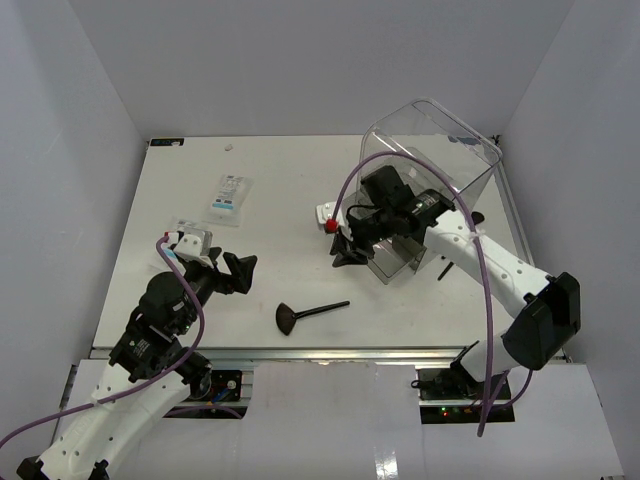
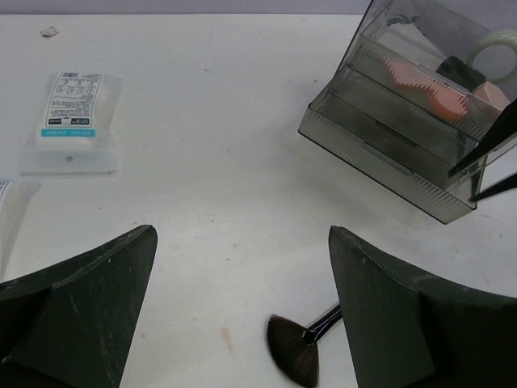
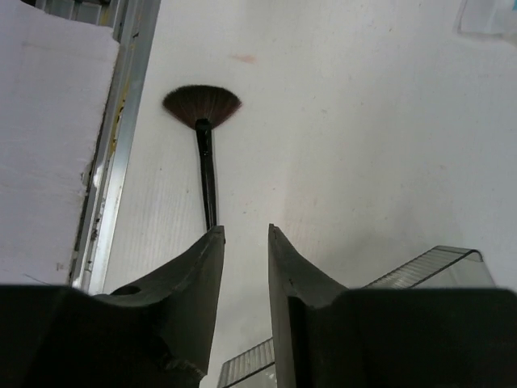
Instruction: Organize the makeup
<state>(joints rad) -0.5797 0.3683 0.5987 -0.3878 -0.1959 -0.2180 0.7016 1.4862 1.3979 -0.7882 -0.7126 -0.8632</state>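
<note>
Right gripper (image 3: 246, 230): fingers nearly together, with a narrow empty gap and nothing pinched. Just beyond its tips lies the handle end of the black fan brush (image 3: 205, 162), flat on the table (image 3: 363, 121), long axis running straight away, bristles farthest. Left gripper (image 2: 242, 234): spread wide, empty, the bristle end just before it. Judged: the right arm is better aligned on the handle.

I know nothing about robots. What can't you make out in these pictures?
- Top view: the right arm covers the front of the clear box, hiding what is inside.
- Left wrist view: the fan brush handle disappears behind a finger of the left gripper.
- Left wrist view: the packet print is too small to read; a second packet is cut by the left edge.
</note>
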